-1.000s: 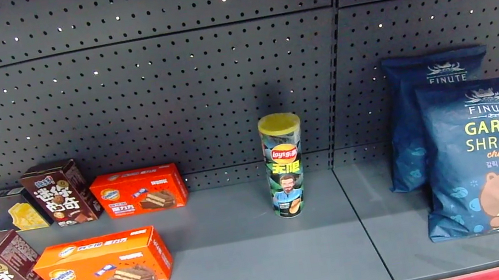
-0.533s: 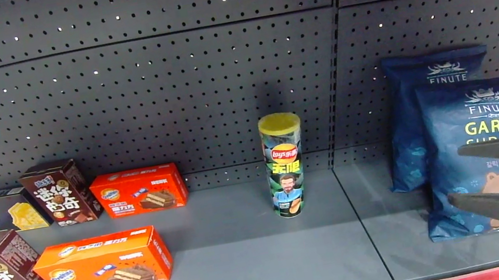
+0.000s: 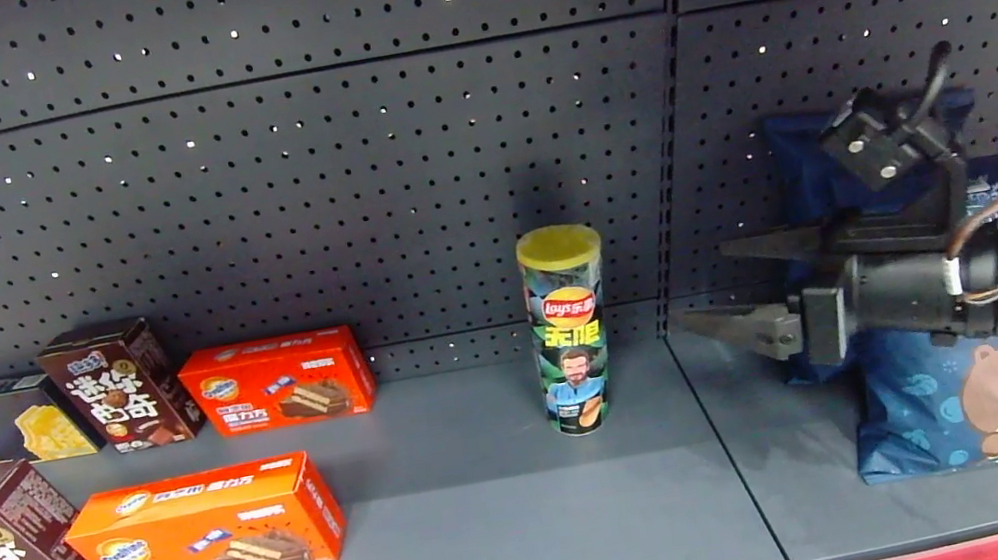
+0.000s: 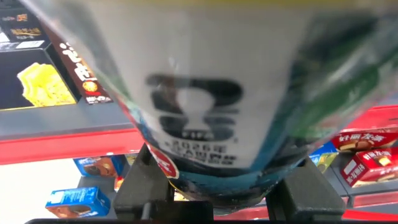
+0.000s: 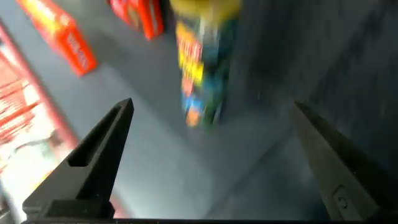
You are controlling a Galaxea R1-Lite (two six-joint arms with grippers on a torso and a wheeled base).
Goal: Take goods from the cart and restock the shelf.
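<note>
A tall chips can with a yellow lid stands upright on the dark shelf, near the back wall. My right gripper hovers open just to the right of it, fingers pointing at it with a gap between. In the right wrist view the same can lies ahead of the open right gripper, between the spread fingers. In the left wrist view my left gripper is shut on a second chips can, held in front of the shelving.
Orange wafer boxes, brown boxes and a black box fill the shelf's left side. Blue garlic shrimp chip bags stand at the right, partly behind my right arm. A red shelf edge and lower shelves with boxes lie beyond the left gripper.
My right arm came into the head view from the right edge and moved left to just beside the standing can, staying open. The shelf goods have not moved.
</note>
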